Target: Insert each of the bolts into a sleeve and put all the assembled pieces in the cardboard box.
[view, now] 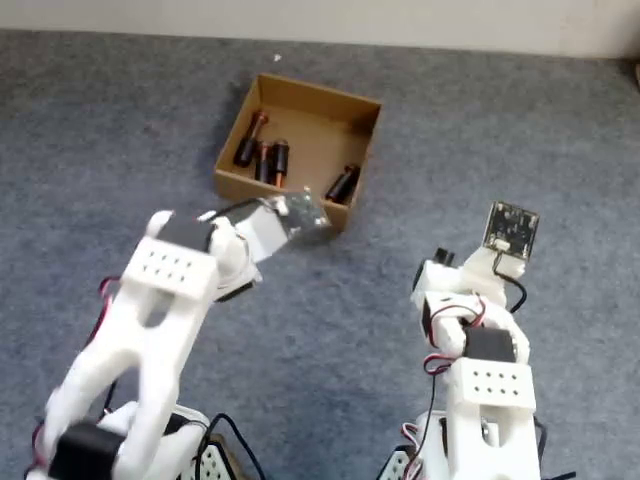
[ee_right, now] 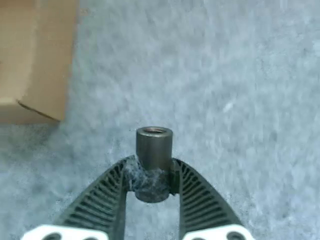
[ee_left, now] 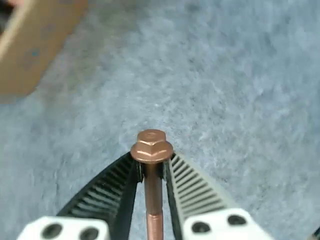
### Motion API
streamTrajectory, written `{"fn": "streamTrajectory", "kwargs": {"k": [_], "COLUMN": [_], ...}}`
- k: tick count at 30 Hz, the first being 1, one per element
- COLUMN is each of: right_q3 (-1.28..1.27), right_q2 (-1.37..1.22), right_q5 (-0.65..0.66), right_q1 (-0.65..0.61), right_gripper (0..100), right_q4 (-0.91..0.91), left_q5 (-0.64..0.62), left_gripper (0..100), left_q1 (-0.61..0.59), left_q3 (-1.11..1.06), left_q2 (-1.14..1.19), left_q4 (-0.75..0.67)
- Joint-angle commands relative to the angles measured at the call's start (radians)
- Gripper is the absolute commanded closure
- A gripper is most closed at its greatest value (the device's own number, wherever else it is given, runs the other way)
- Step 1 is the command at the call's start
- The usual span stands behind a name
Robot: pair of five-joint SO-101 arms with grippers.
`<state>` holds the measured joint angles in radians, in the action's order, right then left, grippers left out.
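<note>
While high view caught brown cardboard box [view: 318,140] holding four dark assembled pieces [view: 277,160] | left wrist: left gripper [ee_left: 152,167] clamped copper hex-head bolt [ee_left: 152,146] | right wrist: right gripper [ee_right: 152,172] clamped dark cylindrical metal sleeve [ee_right: 154,147]

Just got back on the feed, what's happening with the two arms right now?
The left gripper is shut on a copper bolt, close to the cardboard box. The right gripper is shut on a dark sleeve, held apart over the grey tabletop. Bolt and sleeve are not yet joined. Several assembled pieces lie in the box.
</note>
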<state>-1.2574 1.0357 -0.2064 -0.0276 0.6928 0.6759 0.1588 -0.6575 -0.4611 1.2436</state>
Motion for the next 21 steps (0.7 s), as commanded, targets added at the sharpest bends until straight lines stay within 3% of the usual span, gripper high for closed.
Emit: {"fn": "streamTrajectory", "kwargs": {"k": [1,10,15,21], "right_q3": [-0.001,-0.163,-0.263,-0.325], "right_q2": [0.145,0.588,0.786,0.769], "right_q5": [-0.012,0.002,0.126,0.138], "right_q1": [-0.021,-0.300,-0.481,-0.595], "right_gripper": [99.5,99.5,99.5,99.5], "right_q4": [-0.012,0.035,0.025,-0.093], "left_q5": [-0.164,-0.483,-0.655,-0.813], "left_gripper": [100,100,98,92], "left_q1": [0.012,0.013,0.016,0.016], "left_q3": [-0.021,-0.070,-0.076,-0.076], "left_q2": [-0.200,-0.541,-0.691,-0.742], "left_q4": [0.005,-0.003,-0.092,-0.183]}}
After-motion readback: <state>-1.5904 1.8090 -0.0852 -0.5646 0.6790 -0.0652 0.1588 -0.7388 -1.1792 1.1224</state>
